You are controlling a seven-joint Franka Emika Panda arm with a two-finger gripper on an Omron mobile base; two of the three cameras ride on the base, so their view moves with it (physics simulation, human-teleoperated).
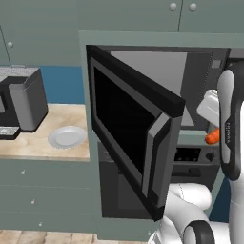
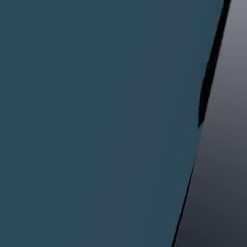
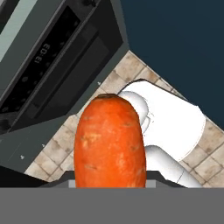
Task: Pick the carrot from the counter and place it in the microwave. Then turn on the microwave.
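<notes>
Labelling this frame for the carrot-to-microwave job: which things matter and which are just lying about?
In the job:
carrot, held in the shut gripper
microwave, door open
counter

Lying about:
grey plate
toaster
oven

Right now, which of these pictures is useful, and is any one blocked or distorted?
Left base view: evenly lit, sharp, showing the microwave with its door open. Right base view: blocked by flat blue and grey surfaces very close. Hand view: the carrot looms huge, held close to the lens.
</notes>
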